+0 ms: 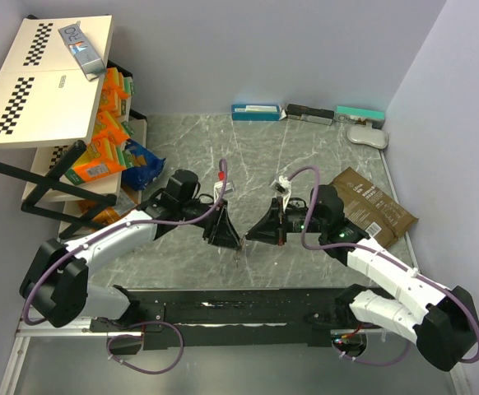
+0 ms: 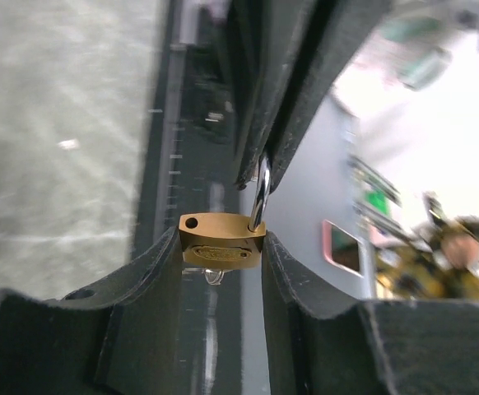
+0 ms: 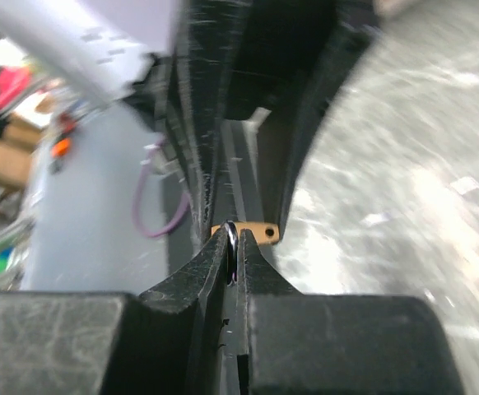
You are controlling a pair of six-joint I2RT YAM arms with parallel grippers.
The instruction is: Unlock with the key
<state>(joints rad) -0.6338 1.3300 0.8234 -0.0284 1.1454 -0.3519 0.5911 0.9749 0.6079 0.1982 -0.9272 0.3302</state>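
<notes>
Well above the near part of the marble tabletop (image 1: 305,156), the two claws meet tip to tip. The left claw (image 2: 220,243) grips the brass padlock (image 2: 220,241) by its sides, body upright. The right claw (image 3: 233,251) is pinched tight on the silver shackle (image 2: 260,193), which rises from one end of the body; the hole at the other end shows empty. A small metal loop (image 2: 213,276) hangs beneath, blurred.

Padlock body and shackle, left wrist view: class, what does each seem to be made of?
Small golden padlock body: probably brass, satin yellow-gold with a dull sheen. Curved silvery shackle: likely polished steel, bright mirror-like highlight along its bar; plating cannot be ruled out.
</notes>
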